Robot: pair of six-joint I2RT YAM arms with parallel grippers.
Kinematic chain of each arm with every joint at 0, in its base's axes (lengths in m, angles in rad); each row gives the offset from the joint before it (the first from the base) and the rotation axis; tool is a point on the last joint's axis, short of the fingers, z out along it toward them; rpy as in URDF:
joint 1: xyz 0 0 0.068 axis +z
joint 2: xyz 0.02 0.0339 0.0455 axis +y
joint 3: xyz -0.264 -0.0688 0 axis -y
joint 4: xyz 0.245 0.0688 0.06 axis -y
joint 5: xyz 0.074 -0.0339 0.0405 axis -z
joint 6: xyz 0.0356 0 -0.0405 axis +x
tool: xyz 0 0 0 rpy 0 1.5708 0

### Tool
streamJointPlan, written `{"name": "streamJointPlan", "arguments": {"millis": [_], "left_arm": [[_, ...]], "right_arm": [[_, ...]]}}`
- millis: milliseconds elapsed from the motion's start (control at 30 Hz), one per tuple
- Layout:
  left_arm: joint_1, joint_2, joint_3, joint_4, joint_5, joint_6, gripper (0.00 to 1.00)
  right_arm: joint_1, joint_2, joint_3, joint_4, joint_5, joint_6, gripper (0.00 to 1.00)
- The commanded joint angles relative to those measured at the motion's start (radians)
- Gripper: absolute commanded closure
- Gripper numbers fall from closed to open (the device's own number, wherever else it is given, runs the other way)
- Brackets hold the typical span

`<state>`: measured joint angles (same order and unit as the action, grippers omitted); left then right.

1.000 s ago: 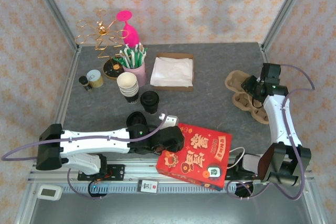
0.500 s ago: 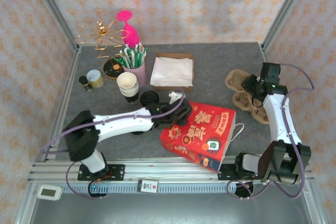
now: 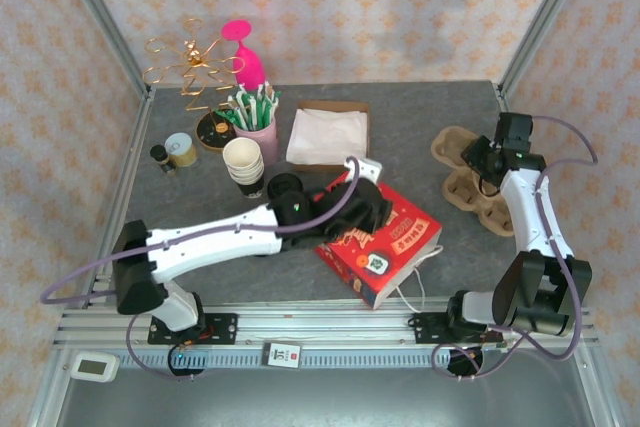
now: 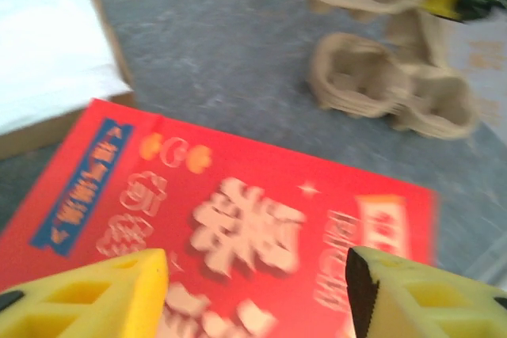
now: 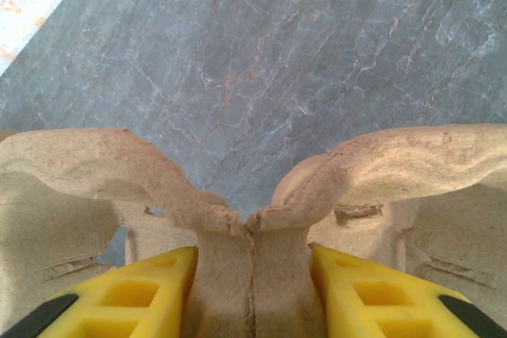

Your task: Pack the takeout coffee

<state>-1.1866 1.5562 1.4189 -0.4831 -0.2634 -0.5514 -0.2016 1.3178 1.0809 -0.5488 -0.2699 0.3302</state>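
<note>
Currently, right gripper (image 5: pixel 252 267) clamps the cup carrier (image 5: pixel 380 160) by its ridge. Left gripper (image 4: pixel 255 275) hangs released, red bag (image 4: pixel 245 211) directly beneath.

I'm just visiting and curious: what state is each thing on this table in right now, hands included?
red bag: lying on its side.
cup carrier: pinched at its middle ridge.
left hand: open, over the red bag.
right hand: shut on the cup carrier.
paper cups: stacked upright.

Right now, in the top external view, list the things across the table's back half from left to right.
small dark bottle, round tin, stack of paper cups, box of napkins, cardboard cup carrier
</note>
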Motion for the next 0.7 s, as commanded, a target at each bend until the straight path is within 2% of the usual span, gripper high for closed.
{"name": "streamJointPlan", "arguments": {"millis": [0,200,300,467,667], "left_arm": [[-0.105,0.019,0.004,-0.130,-0.128,-0.083,0.31],[-0.297,0.165,0.125,-0.290,-0.291,-0.041,0.18],[-0.357,0.240,0.165,-0.312,-0.285,0.020,0.11],[-0.378,0.274,0.090,-0.276,-0.270,0.046,0.05],[-0.374,0.344,0.101,-0.239,-0.338,0.107,0.04]], "right_arm": [[-0.009,0.004,0.017,0.035,0.013,0.014,0.62],[-0.011,0.004,0.005,0.047,0.003,0.011,0.62],[-0.012,0.009,0.007,0.038,0.005,0.010,0.63],[-0.013,-0.005,-0.005,0.044,0.003,0.011,0.62],[-0.012,-0.008,-0.010,0.047,-0.003,0.014,0.63]]}}
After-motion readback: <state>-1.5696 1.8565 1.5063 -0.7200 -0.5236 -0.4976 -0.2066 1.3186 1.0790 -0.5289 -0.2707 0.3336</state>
